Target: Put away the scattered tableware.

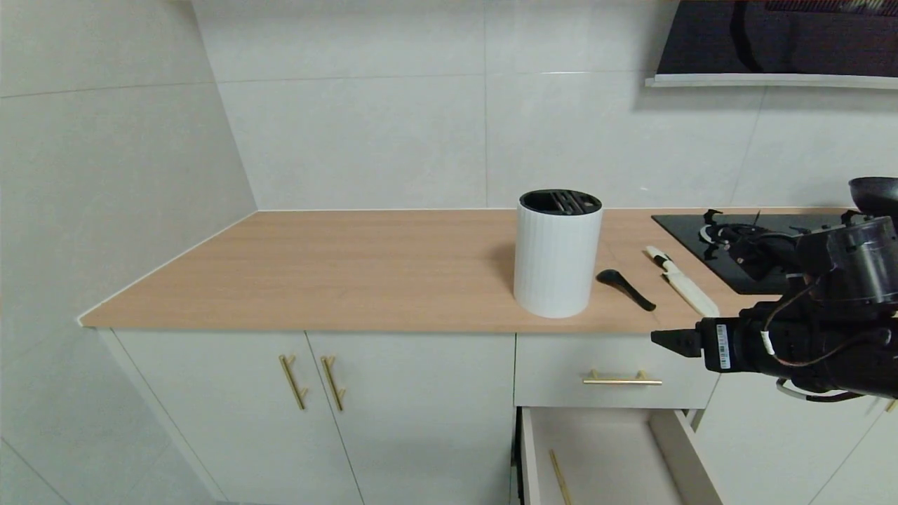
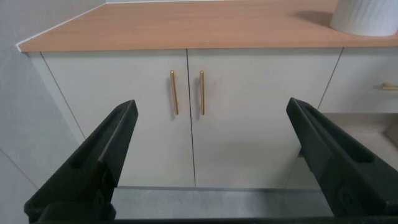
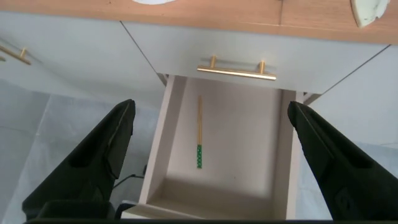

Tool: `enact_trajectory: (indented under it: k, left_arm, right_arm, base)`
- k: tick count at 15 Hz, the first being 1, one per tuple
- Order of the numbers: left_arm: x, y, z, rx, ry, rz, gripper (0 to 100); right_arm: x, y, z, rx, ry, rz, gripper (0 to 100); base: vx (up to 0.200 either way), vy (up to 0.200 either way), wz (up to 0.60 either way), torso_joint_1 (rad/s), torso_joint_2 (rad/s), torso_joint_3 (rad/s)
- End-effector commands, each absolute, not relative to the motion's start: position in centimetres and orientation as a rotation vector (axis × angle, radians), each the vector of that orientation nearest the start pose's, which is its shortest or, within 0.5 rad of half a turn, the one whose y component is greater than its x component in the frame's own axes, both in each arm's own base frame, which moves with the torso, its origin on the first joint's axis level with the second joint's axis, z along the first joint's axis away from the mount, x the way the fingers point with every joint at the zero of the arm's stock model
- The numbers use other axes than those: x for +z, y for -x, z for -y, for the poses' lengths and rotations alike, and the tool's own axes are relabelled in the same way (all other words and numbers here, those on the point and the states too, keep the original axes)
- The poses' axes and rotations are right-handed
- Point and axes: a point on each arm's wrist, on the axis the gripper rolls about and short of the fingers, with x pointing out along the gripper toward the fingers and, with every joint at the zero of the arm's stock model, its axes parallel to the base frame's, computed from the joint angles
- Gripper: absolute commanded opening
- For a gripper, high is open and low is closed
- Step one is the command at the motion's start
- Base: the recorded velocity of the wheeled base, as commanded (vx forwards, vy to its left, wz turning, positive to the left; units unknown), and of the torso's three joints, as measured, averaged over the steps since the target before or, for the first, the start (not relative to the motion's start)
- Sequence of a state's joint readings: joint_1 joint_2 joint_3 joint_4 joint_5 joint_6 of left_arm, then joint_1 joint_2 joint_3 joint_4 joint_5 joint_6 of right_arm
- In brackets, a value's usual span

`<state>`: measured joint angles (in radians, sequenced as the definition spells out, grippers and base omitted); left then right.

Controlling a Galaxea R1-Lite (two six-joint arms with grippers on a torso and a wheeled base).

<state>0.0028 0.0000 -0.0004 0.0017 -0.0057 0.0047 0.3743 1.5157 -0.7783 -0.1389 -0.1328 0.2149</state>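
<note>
On the wooden counter (image 1: 351,266) a black spoon (image 1: 625,287) and a white knife (image 1: 682,282) lie to the right of a white ribbed utensil holder (image 1: 558,259). Below them a drawer (image 1: 670,449) stands pulled out with a chopstick (image 1: 559,478) on its floor. My right gripper (image 1: 670,341) hovers open in front of the counter edge, above this drawer (image 3: 249,143); the green-tipped chopstick (image 3: 199,132) lies well below its spread, empty fingers (image 3: 93,168). My left gripper (image 2: 211,162) is open and empty, low, facing the cabinet doors (image 2: 186,112).
A black gas hob (image 1: 736,242) occupies the counter's right end under a range hood (image 1: 772,42). Above the open drawer is a shut drawer with a gold handle (image 1: 622,381). The tiled wall closes in on the left. The counter's left half is bare wood.
</note>
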Motion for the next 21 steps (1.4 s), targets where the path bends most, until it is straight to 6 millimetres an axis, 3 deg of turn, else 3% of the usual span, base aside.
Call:
enact_trajectory:
  k: [1,3,6,9,12,15,18,21]
  left_arm:
    - [7.5,2.3,0.0,-0.003,-0.005,-0.002,100]
    - [7.5,2.3,0.0,-0.005,-0.005,-0.002,100]
    - [7.5,2.3,0.0,-0.003,-0.005,-0.002,100]
    - [7.5,2.3,0.0,-0.003,-0.005,-0.002,100]
    - [7.5,2.3,0.0,-0.003,-0.005,-0.002,100]
    - [7.5,2.3,0.0,-0.003,-0.005,-0.002,100]
    - [7.5,2.3,0.0,-0.003,-0.005,-0.002,100]
    - [7.5,2.3,0.0,-0.003,-0.005,-0.002,100]
  right_arm:
    - [17.8,-23.5,-9.0,0.172,-0.049,-0.608,100]
    - [18.7,-24.6,-8.9,0.176,-0.015,-0.525,100]
    - [19.6,-29.9,-7.6,0.163,0.014,-0.431,100]
    - [17.7,-35.2,-6.0,0.288,0.034,-0.453,100]
    - [15.4,-40.4,-5.0,0.302,0.091,-0.454,100]
    - [13.0,-43.2,-5.6,0.326,0.098,-0.471,100]
    - [10.3,-44.3,-5.6,0.328,0.108,-0.523,100]
    - [9.1,-45.3,-5.2,0.319,0.115,-0.505,100]
  base:
    - [0.000,0.000,0.00,0.022,-0.05,-0.012]
    - [0.000,0.000,0.00,0.000,0.00,0.000]
    - [0.000,0.000,0.00,0.000,0.00,0.000]
    - [0.000,0.000,0.00,0.000,0.00,0.000]
    - [0.000,0.000,0.00,0.000,0.00,0.000]
    - [0.000,0.000,0.00,0.000,0.00,0.000]
    - [0.000,0.000,0.00,0.000,0.00,0.000]
    - [0.000,0.000,0.00,0.000,0.00,0.000]
